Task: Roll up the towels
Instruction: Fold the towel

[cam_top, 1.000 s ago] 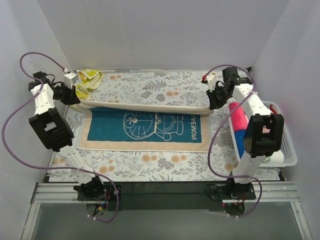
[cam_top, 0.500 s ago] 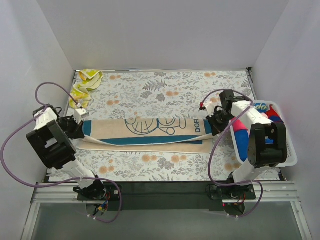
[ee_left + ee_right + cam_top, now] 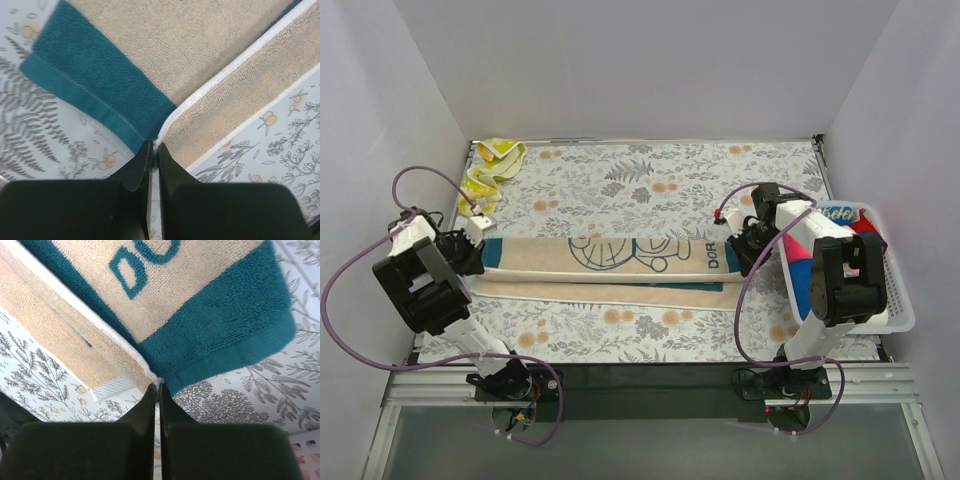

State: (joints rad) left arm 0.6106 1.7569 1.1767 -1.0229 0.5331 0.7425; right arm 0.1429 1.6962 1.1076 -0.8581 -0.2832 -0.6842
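Our 2 arms reach low, left gripper [image 3: 154, 145] and right gripper [image 3: 157, 386] pinching opposite ends of the folded tan-and-blue towel [image 3: 620, 256].

The long towel [image 3: 610, 262] is tan with a teal-blue field. It carries a cartoon drawing and letters in teal, and a thin white hem runs along its edge. Its folded-up underside is beige with a teal drawing, letters and border. The small towel [image 3: 490, 168] is yellow with a white and green pattern. The table covering [image 3: 650, 180] is very pale, printed with grey ferns, leaves and small orange flowers. The basket [image 3: 898, 300] is white, and the rolled towels [image 3: 802, 278] in it are pink, blue and red. The fingers of the left gripper [image 3: 154, 150] and of the right gripper [image 3: 159, 390] are black. The cables [image 3: 350, 275] are purple.
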